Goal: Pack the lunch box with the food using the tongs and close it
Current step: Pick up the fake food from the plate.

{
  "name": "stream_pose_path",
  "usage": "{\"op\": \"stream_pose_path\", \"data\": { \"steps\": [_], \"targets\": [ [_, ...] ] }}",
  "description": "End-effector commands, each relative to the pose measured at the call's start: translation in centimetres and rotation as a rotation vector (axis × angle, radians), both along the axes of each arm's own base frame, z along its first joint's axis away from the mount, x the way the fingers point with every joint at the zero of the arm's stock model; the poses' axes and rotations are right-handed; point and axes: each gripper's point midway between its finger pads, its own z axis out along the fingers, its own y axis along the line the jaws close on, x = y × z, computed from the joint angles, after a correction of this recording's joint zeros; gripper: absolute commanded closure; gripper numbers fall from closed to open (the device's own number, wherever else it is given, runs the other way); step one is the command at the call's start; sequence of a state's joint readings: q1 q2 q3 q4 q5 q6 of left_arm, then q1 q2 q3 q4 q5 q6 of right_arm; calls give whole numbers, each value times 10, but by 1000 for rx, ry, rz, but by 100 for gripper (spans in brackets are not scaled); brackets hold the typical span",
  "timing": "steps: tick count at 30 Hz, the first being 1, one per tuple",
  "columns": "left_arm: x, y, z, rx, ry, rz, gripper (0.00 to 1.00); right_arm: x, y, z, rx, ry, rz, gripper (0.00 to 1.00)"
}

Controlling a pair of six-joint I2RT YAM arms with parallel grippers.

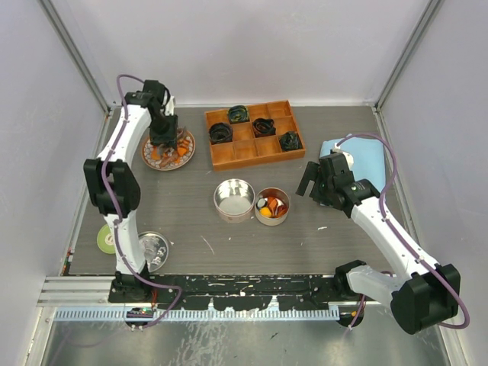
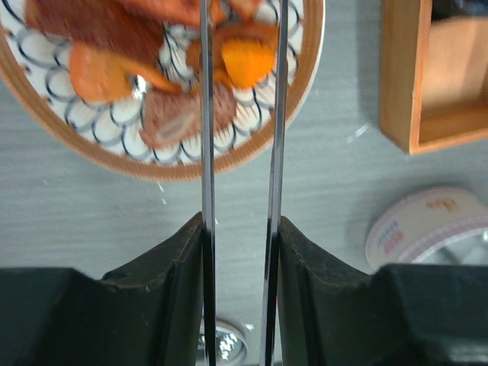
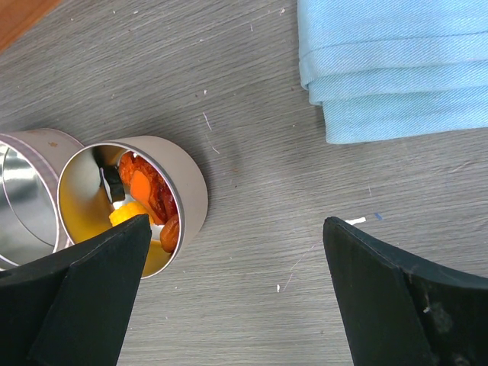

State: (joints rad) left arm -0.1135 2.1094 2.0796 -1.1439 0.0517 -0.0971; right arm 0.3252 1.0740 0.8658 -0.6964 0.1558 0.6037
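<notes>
We judge the step in hand to be picking up another piece of food from the plate (image 2: 175,169) with the tongs (image 2: 207,152). The left claw (image 2: 240,229) is partly closed on the tongs, one pad pressed against the outside of each thin metal arm, so the tool is gripped and its arms stand close together. The arms run straight out ahead of the claw and over the plate; their tips are out of the picture. An orange chunk (image 2: 245,61) lies between the two arms, ahead of the claw, with more red and orange food (image 2: 99,72) just to its left. We cannot tell whether the chunk is already pinched.

The next move, as we see it, calls for a firmer squeeze on the chunk, then a lift and a carry to the tins that sit on the table (image 1: 191,221) well apart from this claw. The empty tin (image 1: 234,200) touches the filled tin (image 1: 272,206), which already holds several orange and red pieces.

The right claw (image 3: 236,223) is spread fully wide and holds nothing. The filled tin lies just ahead of its left finger, and a folded blue cloth (image 3: 396,69) lies ahead of its right finger.
</notes>
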Motion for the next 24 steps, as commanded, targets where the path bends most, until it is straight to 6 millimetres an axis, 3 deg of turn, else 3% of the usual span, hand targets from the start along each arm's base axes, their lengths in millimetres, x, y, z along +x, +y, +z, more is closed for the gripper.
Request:
{"op": "stream_pose_path", "data": {
  "steps": [1, 6, 14, 24],
  "targets": [
    [-29, -9, 49, -94, -81, 4, 62, 13, 0, 14, 3, -59, -9, 0],
    [-53, -3, 44, -73, -58, 16, 61, 14, 3, 13, 13, -58, -1, 0],
    [-74, -1, 27, -63, 7, 19, 59, 14, 4, 14, 21, -65, 1, 0],
    [-70, -5, 20, -56, 22, 6, 57, 13, 4, 13, 22, -61, -3, 0]
  ]
}}
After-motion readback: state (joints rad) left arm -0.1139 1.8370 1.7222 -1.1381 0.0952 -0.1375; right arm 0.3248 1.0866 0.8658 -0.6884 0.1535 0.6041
